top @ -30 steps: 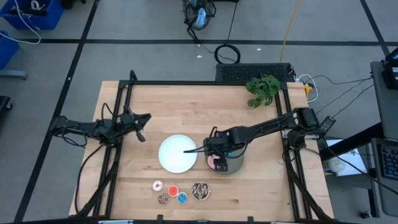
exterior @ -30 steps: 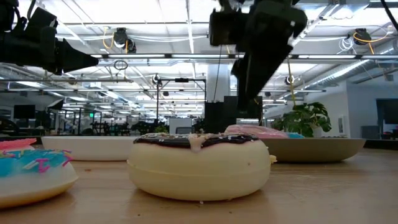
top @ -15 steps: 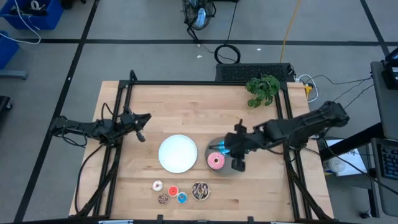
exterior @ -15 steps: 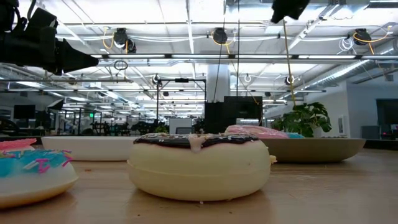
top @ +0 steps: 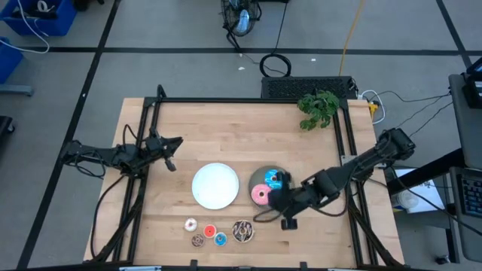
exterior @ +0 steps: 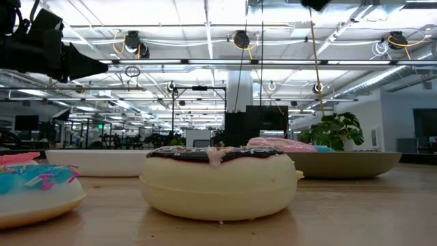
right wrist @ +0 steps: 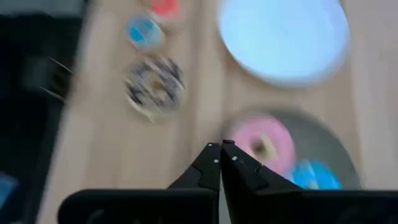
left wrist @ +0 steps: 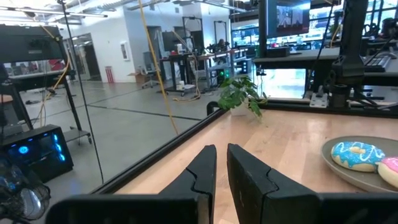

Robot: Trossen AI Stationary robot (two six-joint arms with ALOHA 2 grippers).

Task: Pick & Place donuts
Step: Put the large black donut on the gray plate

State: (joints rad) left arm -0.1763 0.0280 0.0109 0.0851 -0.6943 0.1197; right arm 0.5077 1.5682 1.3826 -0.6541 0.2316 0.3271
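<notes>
having left the pink donut (top: 261, 195) plated, the right pincer (right wrist: 221, 147) hangs closed, empty.

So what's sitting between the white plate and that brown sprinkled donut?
Nothing: in the high view, bare wood separates the white plate from the brown sprinkled donut.

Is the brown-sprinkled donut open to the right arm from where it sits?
Probably yes. The right tool hangs high over the grey plate, fingers closed and empty, with bare table between the plate and the brown-sprinkled donut.
</notes>
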